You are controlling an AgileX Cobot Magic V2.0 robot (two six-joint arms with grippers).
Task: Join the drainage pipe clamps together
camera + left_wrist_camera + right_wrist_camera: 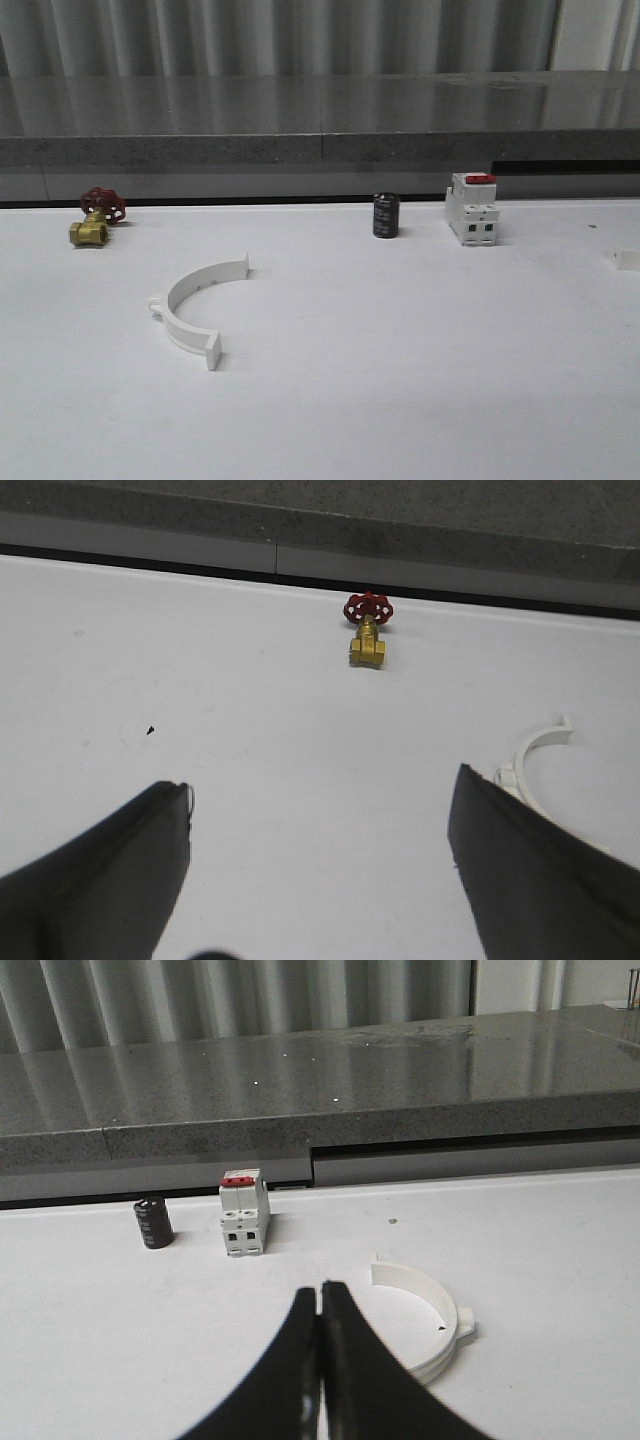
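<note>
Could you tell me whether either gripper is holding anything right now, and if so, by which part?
Nothing is held. The left gripper is open over bare table; the right gripper is shut on nothing beside a white plastic half-ring clamp.

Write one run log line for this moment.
left gripper open, empty | right gripper shut, empty | clamp halves apart on table

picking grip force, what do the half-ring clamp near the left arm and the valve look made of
The clamp half looks like white moulded plastic, matte, with crisp flanges and a small side tab. The valve looks metal: a yellow, slightly shiny body, probably brass, under a red handwheel whose material I can't tell, likely painted metal.
</note>
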